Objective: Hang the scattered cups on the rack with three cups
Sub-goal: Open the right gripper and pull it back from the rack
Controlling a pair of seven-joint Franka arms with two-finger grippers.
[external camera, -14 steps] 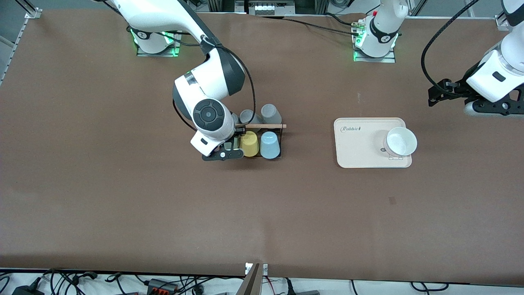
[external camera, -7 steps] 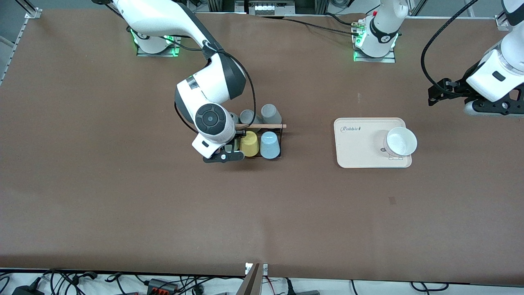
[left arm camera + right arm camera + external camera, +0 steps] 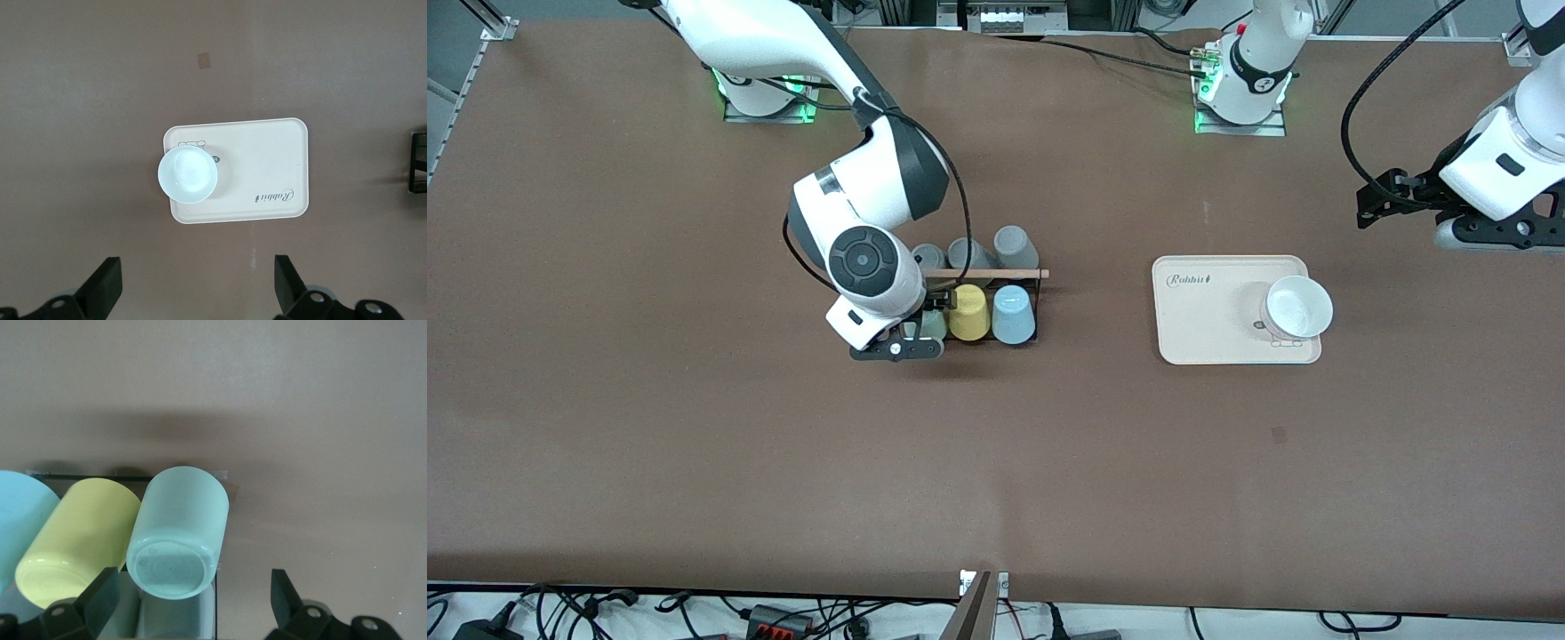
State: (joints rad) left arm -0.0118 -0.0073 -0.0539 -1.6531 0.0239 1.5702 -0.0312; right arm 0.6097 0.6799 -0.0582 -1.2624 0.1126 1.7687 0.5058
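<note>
Right gripper [image 3: 896, 348] has slid off toward the right arm's end of the rack [image 3: 1005, 274] over the last second. It sat over the rack's near row, covering that end; now the sage green cup [image 3: 932, 325] shows there only partly, beneath the gripper. The fingers [image 3: 283, 597] are spread wide with nothing in them, so the cup looks released.

The sage green cup is upside down, base up and tilted, on the end peg of the near row, just beside the yellow cup [image 3: 968, 312]. In the right wrist view it is matte, plain and handleless, tapering to the base. The light blue cup [image 3: 1014, 314] is also inverted, on the yellow cup's other flank, toward the left arm's end. Three grey cups [image 3: 965, 253] fill the farther row.

With both scattered cups seated, hanging looks finished; what is left is likely just pulling the arm clear.

Left gripper [image 3: 197, 283] waits over bare surface toward the left arm's end, fingers wide and empty. The beige tray [image 3: 1200, 329] with a white bowl [image 3: 1298, 307] lies nearby.
</note>
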